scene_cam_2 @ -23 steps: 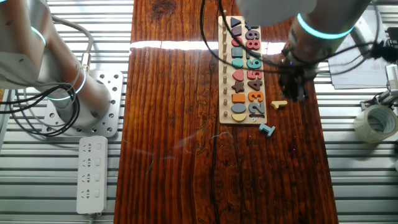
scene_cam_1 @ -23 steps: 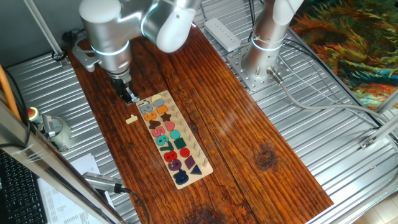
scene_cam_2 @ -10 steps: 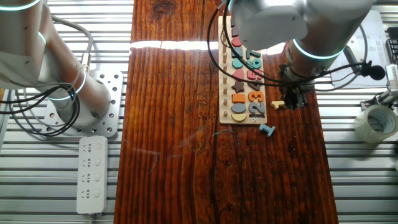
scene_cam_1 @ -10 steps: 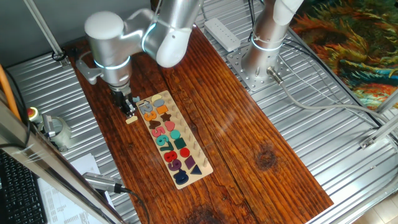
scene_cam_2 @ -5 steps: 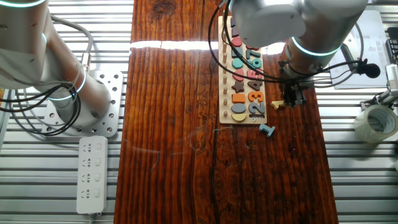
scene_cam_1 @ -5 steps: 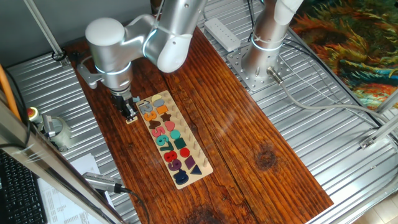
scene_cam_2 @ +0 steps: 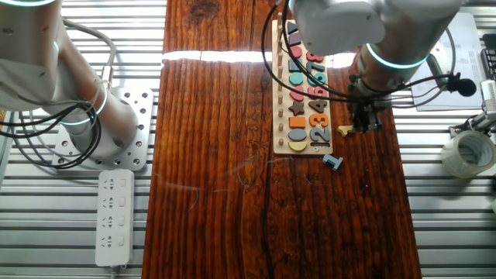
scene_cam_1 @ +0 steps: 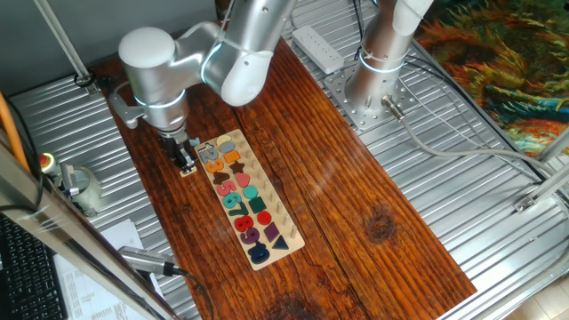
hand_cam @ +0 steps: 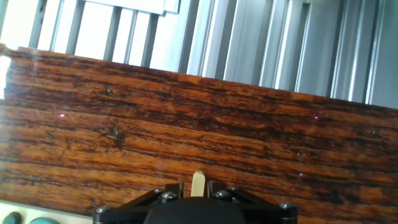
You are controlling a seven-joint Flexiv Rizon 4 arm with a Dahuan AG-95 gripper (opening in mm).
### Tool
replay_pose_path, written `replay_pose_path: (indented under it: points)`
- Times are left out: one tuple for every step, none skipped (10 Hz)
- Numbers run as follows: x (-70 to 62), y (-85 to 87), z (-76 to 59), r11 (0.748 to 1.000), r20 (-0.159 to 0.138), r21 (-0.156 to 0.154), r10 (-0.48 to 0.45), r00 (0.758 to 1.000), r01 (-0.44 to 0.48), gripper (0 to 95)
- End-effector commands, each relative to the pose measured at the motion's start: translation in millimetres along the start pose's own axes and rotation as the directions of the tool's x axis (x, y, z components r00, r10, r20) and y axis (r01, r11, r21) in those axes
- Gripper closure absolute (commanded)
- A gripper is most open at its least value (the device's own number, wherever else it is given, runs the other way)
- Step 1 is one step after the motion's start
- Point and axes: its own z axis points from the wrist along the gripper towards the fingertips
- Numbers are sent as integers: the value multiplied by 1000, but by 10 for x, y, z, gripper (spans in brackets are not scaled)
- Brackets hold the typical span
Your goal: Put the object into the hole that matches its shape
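The cream piece (scene_cam_2: 346,130) lies on the dark wooden table just right of the near end of the long pale board (scene_cam_2: 282,93) with coloured numerals. My gripper (scene_cam_2: 364,122) is down at the table over it; in the hand view the piece (hand_cam: 198,180) stands between the two fingers, which sit tight against its sides. In the one fixed view the gripper (scene_cam_1: 184,160) covers most of the piece (scene_cam_1: 188,170), beside the board (scene_cam_1: 286,233). I cannot pick out the matching hole on the board.
A light-blue loose piece (scene_cam_2: 333,161) lies on the table below the board's end. A tape roll (scene_cam_2: 468,152) sits off the table's right side. A white power strip (scene_cam_2: 114,217) and the arm's base (scene_cam_2: 116,116) are on the metal surface at left.
The gripper came down from above the table beside the board's end onto the cream piece. It has stayed in place over the last half second.
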Motion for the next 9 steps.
replay_pose_path:
  points:
    - [7,0,-22,1000,0,3,-5,1000,5,760]
    - [6,1,-23,1000,-7,3,-22,1000,22,760]
    - [6,2,-22,1000,-11,2,-27,1000,27,760]
    - [6,2,-22,1000,-15,2,-27,1000,27,760]
    - [6,2,-22,1000,-16,4,-27,1000,27,760]
    - [6,2,-22,1000,-15,4,-26,1000,26,760]
    - [6,2,-22,1000,-15,5,-26,1000,26,760]
    - [6,2,-22,1000,-8,8,-30,1000,30,760]
    - [6,2,-22,999,-1,6,-34,999,34,760]
